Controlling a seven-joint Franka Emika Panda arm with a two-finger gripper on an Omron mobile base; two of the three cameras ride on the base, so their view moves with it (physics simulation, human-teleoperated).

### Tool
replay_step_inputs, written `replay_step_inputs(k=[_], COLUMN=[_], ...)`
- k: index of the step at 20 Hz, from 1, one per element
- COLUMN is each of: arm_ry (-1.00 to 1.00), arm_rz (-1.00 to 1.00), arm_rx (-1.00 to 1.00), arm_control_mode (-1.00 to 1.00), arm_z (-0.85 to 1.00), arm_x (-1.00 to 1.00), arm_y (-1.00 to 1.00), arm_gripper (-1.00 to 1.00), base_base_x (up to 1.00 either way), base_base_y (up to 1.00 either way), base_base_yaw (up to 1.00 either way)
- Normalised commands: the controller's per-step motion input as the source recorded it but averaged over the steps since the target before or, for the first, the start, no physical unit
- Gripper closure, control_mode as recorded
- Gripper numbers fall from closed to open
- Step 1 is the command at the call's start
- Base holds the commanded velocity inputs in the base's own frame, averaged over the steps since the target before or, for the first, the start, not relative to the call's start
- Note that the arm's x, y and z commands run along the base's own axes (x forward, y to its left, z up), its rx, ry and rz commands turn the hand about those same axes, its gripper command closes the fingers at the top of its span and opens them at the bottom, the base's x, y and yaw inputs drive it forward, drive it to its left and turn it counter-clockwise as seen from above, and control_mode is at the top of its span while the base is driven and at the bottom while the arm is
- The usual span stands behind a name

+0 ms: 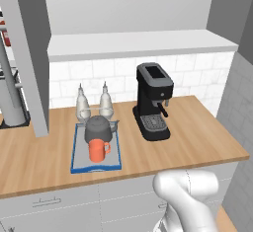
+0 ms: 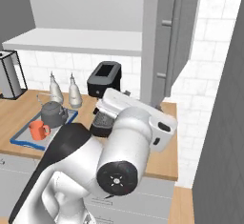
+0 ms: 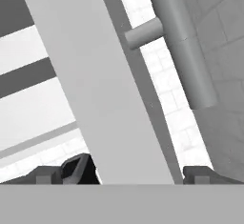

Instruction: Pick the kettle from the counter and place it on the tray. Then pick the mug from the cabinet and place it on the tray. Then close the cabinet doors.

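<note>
The arm (image 2: 119,156) bulks large at the near edge of the right base view, rising in front of the bench (image 2: 167,166). In the hand view the gripper (image 3: 136,173) stands wide open, one fingertip (image 3: 47,174) on each side of the edge of a cabinet door (image 3: 105,85), holding nothing; whether the fingers touch the panel I cannot tell. The door's bar handle (image 3: 178,42) runs just beside that edge, joined to it by a short stub. In the right base view the same open door (image 2: 164,42) hangs edge-on above the right end of the bench, its handle (image 2: 174,42) facing right toward the tiled wall. The other door (image 1: 24,53) stands open at the left of the left base view. On the bench (image 1: 197,142), left of centre, lies the tray (image 1: 79,164). The kettle (image 1: 98,129) sits on its far half, and the mug (image 1: 98,150) stands just in front of it on the near half, handle to the right. Two pale shakers (image 1: 83,105) stand on the bench just behind the tray, near the tiled wall. A black coffee machine (image 1: 153,102) stands right of the tray, apart from it. A pale shelf (image 1: 138,43) runs along the wall above.
</note>
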Motion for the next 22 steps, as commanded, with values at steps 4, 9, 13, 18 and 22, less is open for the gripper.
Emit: replay_step_inputs(k=[4, 9, 13, 18, 22], arm_ry=[0.0, 0.02, 0.0, -0.01, 0.0], arm_rz=[0.25, 0.29, 0.15, 0.06, 0.04], arm_rx=[-0.18, -0.29, -0.23, -0.17, -0.15], arm_control_mode=[-1.0, -1.0, -1.0, -1.0, -1.0], arm_z=[0.35, 0.37, 0.09, 0.0, 0.0], arm_x=[0.17, 0.05, 0.04, 0.08, 0.14], arm_y=[0.24, 0.36, 0.42, 0.42, 0.43], arm_gripper=[-1.0, -1.0, -1.0, -1.0, -1.0], base_base_x=[0.0, 0.0, 0.0, 0.0, 0.0], base_base_y=[0.0, 0.0, 0.0, 0.0, 0.0], base_base_yaw=[0.0, 0.0, 0.0, 0.0, 0.0])
